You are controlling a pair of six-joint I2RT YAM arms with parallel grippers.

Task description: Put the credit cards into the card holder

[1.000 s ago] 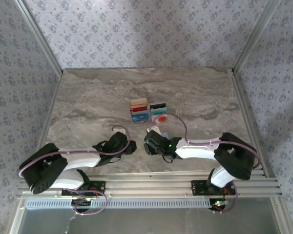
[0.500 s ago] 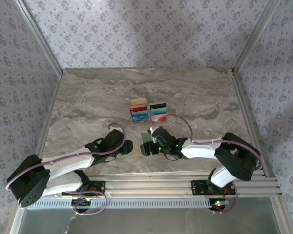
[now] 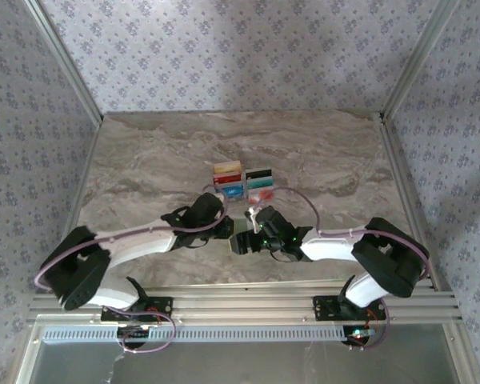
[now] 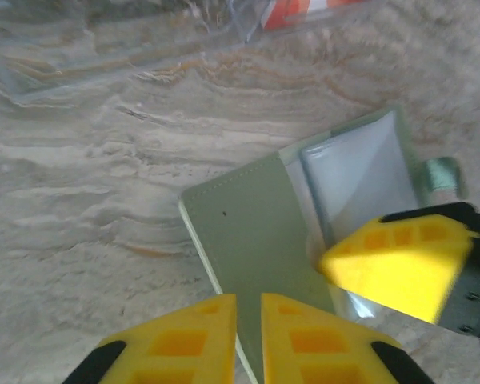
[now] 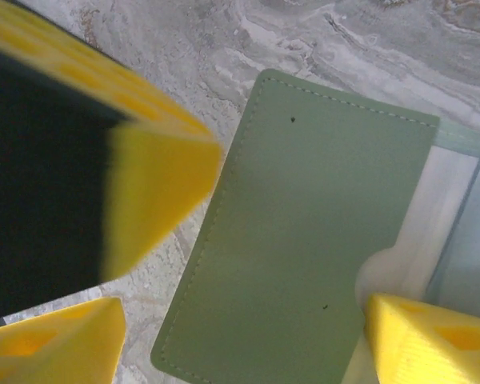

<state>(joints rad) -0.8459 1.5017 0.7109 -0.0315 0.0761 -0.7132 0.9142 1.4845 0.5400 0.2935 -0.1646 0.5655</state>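
The card holder (image 5: 304, 224) is a flat sage-green sleeve lying on the marble, with a clear pocket (image 4: 360, 180) showing at its open side. My right gripper (image 5: 244, 308) is open and straddles it, one finger (image 4: 392, 268) resting at the pocket's notch. My left gripper (image 4: 249, 308) has its fingers nearly together over the holder's (image 4: 256, 232) left edge; whether they pinch that edge is hidden. Both grippers meet near the table's front middle, left (image 3: 226, 230) and right (image 3: 242, 242). The credit cards (image 3: 228, 180) lie in two short rows behind them, the second row (image 3: 260, 184) to the right.
A clear plastic tray edge (image 4: 104, 56) and a red-and-white card (image 4: 296, 10) sit just beyond the holder. Bare marble table (image 3: 144, 160) stretches to the left and back. Metal frame posts and patterned walls bound the sides.
My left arm has swung right and forward to the holder, and its jaws have closed down. The right gripper has stayed at the holder, shifting slightly.
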